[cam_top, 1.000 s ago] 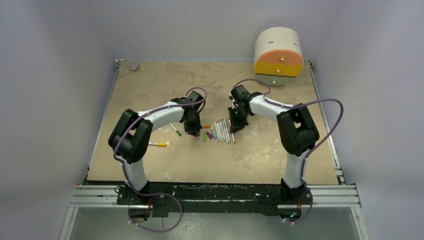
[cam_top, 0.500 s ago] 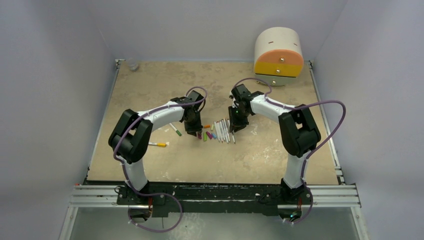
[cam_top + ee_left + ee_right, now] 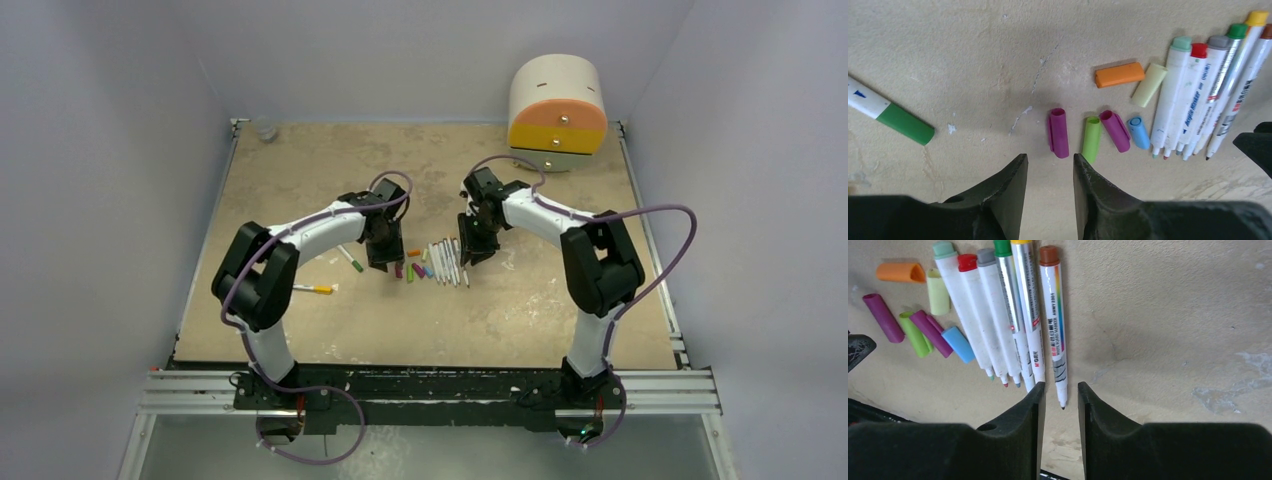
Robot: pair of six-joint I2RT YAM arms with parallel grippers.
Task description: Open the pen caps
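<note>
Loose pen caps lie below my left gripper [image 3: 1049, 158]: a magenta cap [image 3: 1058, 132] just ahead of its tips, then green [image 3: 1091, 139], magenta [image 3: 1115, 130], blue [image 3: 1138, 132], orange [image 3: 1119, 74] and pale yellow [image 3: 1149, 85]. The left jaws stand apart with nothing between them. Several uncapped white pens [image 3: 998, 315] lie side by side. My right gripper [image 3: 1061, 387] is open over the bare tip of the brown-ended pen [image 3: 1054, 315], not touching it. In the top view the left gripper [image 3: 388, 262] and right gripper [image 3: 470, 255] flank the caps [image 3: 415, 268].
A green-capped pen [image 3: 903, 123] lies left of the caps, and a yellow-capped pen [image 3: 318, 290] lies nearer the front left. A round cream-and-orange drawer unit [image 3: 557, 112] stands at the back right. A small clear object [image 3: 265, 130] sits in the back left corner.
Both grippers have opened. A magenta cap now lies on the table under the left gripper, and the brown-ended pen lies free beneath the right one. The arms barely moved.
</note>
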